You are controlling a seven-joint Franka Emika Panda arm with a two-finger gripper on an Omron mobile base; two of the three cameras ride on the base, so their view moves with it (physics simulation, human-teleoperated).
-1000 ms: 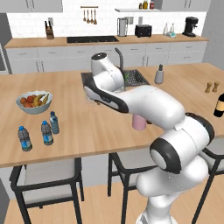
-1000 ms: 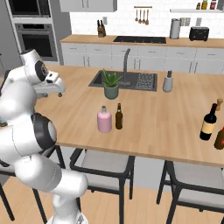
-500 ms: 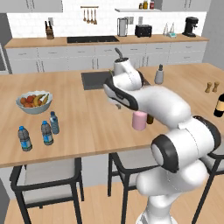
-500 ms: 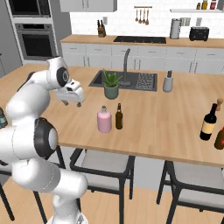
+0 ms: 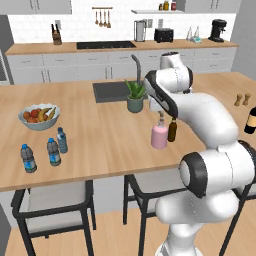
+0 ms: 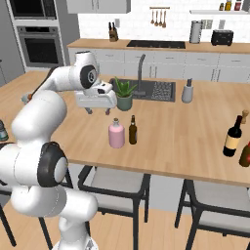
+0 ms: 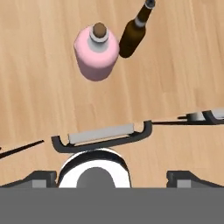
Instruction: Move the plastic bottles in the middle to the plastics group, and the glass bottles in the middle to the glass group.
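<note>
A: Pink bottle [image 5: 159, 136] and amber bottle [image 5: 172, 129] — where do they stand?

B: Mid-counter [image 5: 110, 135], upright and just beside each other, a little nearer us than the potted plant [image 5: 135, 96] at the sink [image 6: 158, 91]. In the right base view the pink one [image 6: 116, 134] is left of the amber one [image 6: 133, 130]. The hand view looks down on both: pink [image 7: 96, 53] with its whitish top, amber [image 7: 132, 38] leaning off toward the upper right of that picture.

A: And the gripper?

B: The gripper [image 6: 98, 110] hangs above the counter, left of the plant in the right base view and a bit behind the pink bottle. Its jaws are spread wide and hold nothing; both bottles stand clear of it.

A: The plastics?

B: Three water bottles [image 5: 52, 152] with blue bands stand close together near the counter's front edge on the left, below the fruit bowl [image 5: 39, 116]. I cannot tell which of them belongs to the middle.

A: The glass side?

B: The wine bottle [image 6: 233, 136] stands far right, well apart from the pink and amber pair. A brown bottle [image 6: 245, 154] shows just beside it, cut by the picture's edge. Two pepper mills [image 5: 241, 99] stand farther back on that side, and a grey dispenser [image 6: 187, 91] sits right of the sink.
</note>
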